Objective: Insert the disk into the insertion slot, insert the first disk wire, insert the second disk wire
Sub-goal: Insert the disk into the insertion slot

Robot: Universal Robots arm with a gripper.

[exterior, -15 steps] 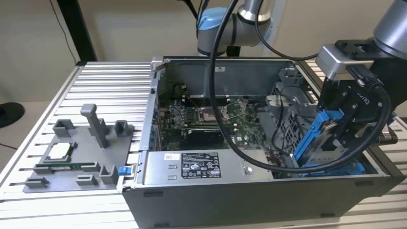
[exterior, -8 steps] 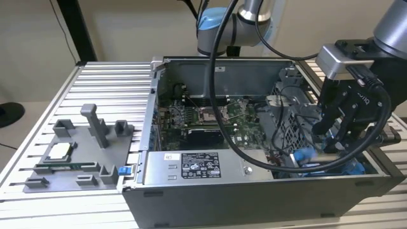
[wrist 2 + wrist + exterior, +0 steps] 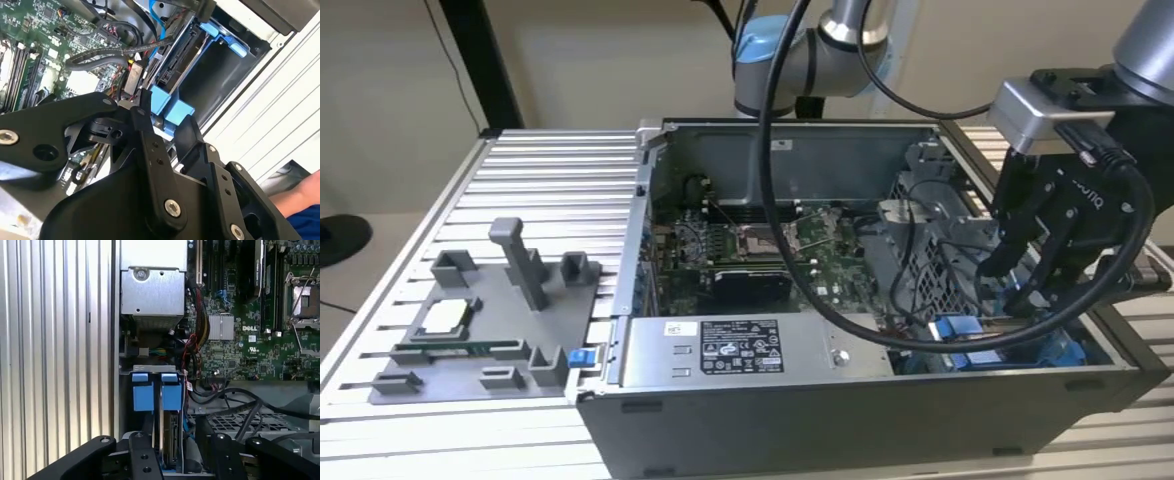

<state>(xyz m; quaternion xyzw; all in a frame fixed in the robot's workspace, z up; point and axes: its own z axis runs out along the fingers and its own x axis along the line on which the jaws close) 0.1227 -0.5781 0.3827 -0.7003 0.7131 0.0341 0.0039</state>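
The disk (image 3: 170,437) stands on edge in the case's corner, its two bright blue carrier tabs (image 3: 142,390) pointing away from the camera. My gripper (image 3: 177,455) straddles it, with black fingers (image 3: 145,455) on either side, and is fully open. In the second wrist view the gripper (image 3: 167,125) flanks the blue carrier (image 3: 172,107), which sits at the mouth of the insertion slot (image 3: 220,70), a dark bay with blue rails. In the exterior view the gripper (image 3: 1027,290) hangs over that bay (image 3: 1054,352) at the case's right. Loose black and blue wires (image 3: 150,45) run beside the disk.
The open computer case holds the motherboard (image 3: 747,245) and a grey labelled power-supply box (image 3: 720,345). A thick black cable (image 3: 854,310) loops across the case. A grey fixture tray (image 3: 480,320) lies on the ribbed table (image 3: 547,170). A person's arm (image 3: 300,202) shows at the table's side.
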